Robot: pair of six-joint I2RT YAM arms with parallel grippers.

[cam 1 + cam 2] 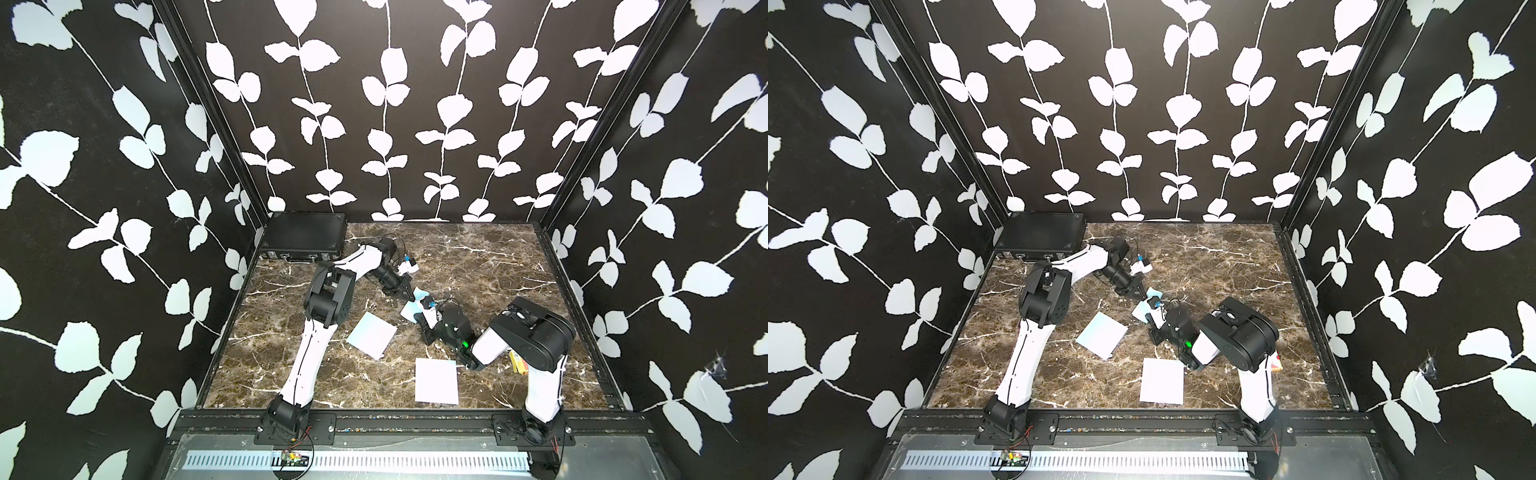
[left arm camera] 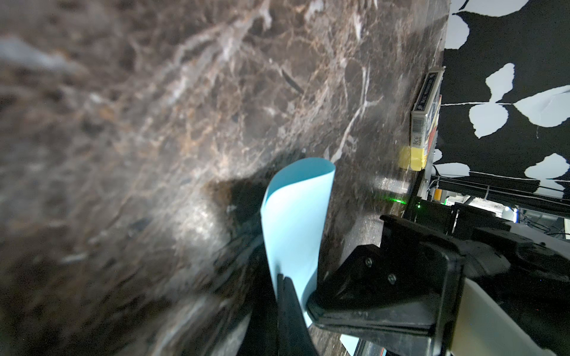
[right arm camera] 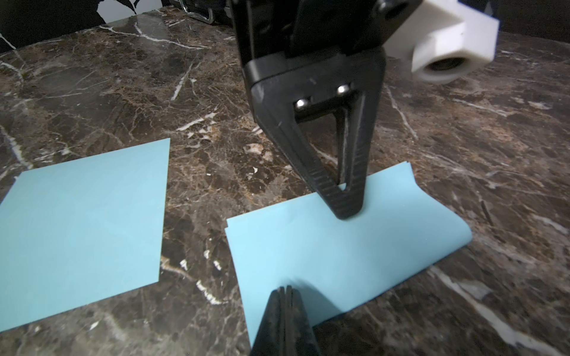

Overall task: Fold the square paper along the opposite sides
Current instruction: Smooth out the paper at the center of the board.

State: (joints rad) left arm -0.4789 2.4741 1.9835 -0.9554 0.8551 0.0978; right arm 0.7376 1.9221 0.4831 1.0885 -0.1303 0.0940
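A: What is the biggest thing here?

B: The brown desk [image 1: 478, 257]. A black case [image 1: 305, 235] sits in its far corner. Two arms reach in, the left arm [image 1: 309, 357] and the right arm [image 1: 536, 332].

A: And the papers?

B: A flat sheet [image 1: 372, 334] lies by the left arm, and a second sheet [image 1: 436, 380] lies by the right arm. The paper [image 3: 339, 255] we care about is in the middle of the desk, between the two arms. It is bent over in half. The bend is round and puffy, not pressed flat yet.

A: Anything small?

B: A card box [image 2: 424, 114] stands near the right arm.

A: What about the jaws?

B: The left jaws are shut tight, tip down on top of the paper. The right jaws are shut too, tip on the paper's side nearest its own arm. I think they just press and do not pinch it.

A: What could go wrong?

B: If a tip lifts, the puffy bend may spring open. If a tip slides, the top half may slip. Then the sides stop matching and the fold comes out crooked. The desk looks slick, so a hard push could shove the whole paper toward the flat sheet.
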